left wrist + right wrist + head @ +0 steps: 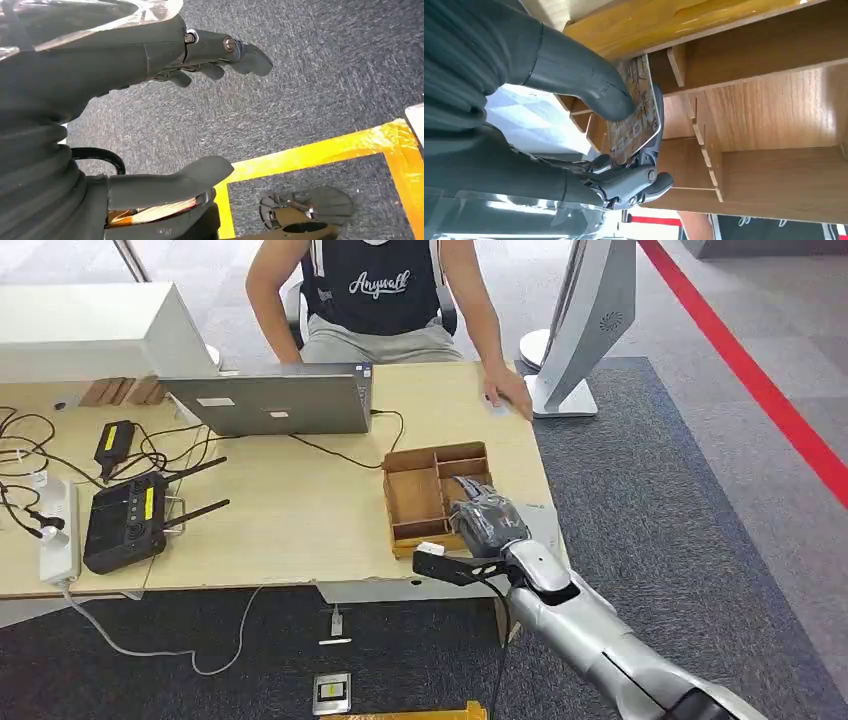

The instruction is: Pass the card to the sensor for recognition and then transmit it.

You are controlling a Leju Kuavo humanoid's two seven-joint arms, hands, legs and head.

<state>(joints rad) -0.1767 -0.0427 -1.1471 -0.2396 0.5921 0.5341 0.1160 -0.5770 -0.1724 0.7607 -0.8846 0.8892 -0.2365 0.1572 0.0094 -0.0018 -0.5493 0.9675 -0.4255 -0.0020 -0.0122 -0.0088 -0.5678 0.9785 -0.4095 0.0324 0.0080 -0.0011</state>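
Your right hand is down in the wooden tray at the right end of the table. In the right wrist view, your thumb presses on the patterned card, and your fingers are under its other side. So you have the card pinched, and it is just over the tray's small slots.

Your left hand hangs over the carpet. Its fingers are apart and it holds nothing.

I think you are only at the start. The card is picked, but it is not yet lifted away. You must take it to the sensor, which I cannot pick out for sure, and then pass it to the person sitting at the far side.
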